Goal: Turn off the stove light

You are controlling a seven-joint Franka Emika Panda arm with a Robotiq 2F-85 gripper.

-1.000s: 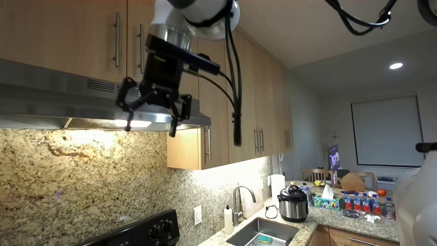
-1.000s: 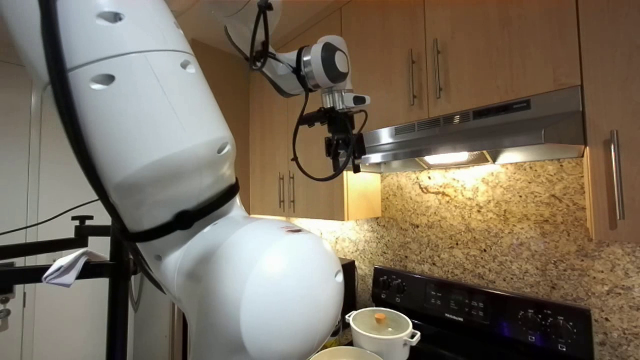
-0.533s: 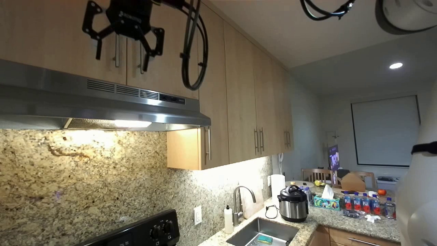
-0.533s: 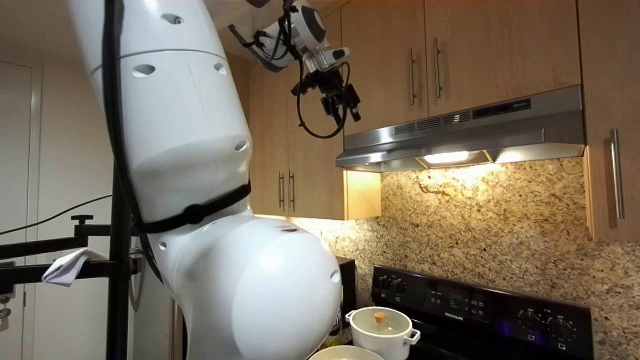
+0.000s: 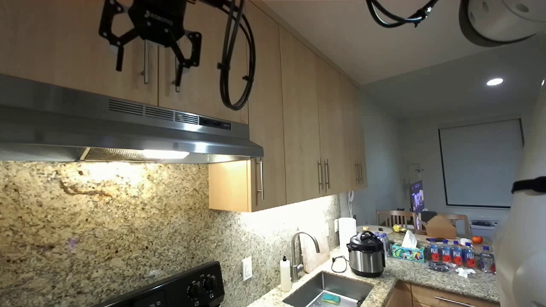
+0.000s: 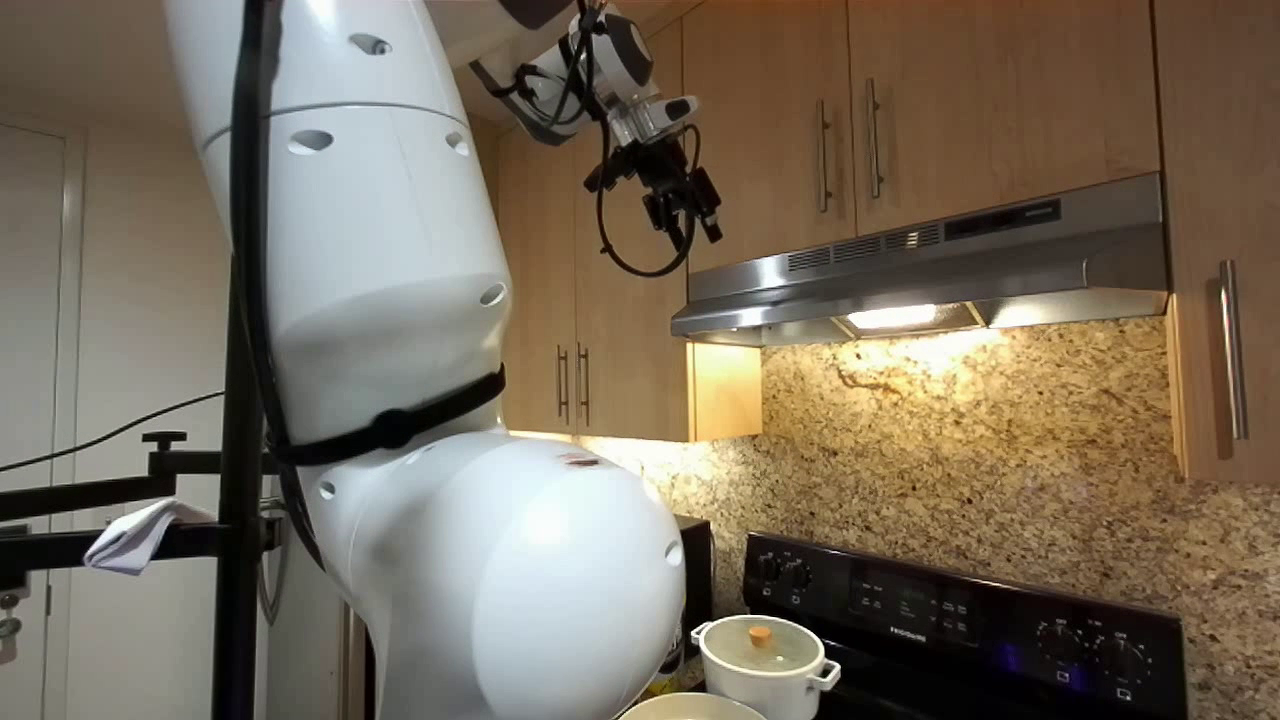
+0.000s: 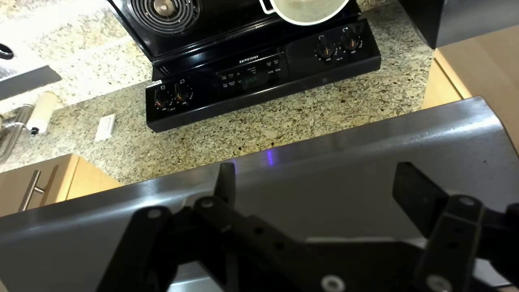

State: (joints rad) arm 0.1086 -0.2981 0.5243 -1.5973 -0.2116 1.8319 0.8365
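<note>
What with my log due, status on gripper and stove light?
Gripper open, empty, clear of the range hood. Stove light on. Hood's control panel unobstructed in both exterior views.

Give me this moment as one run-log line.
stove light: lit | gripper: fingers apart, nothing held, above range hood | switch-off: not yet done

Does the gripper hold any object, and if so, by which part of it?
Nothing is held: the gripper is open, its fingers apart with nothing between them.
</note>
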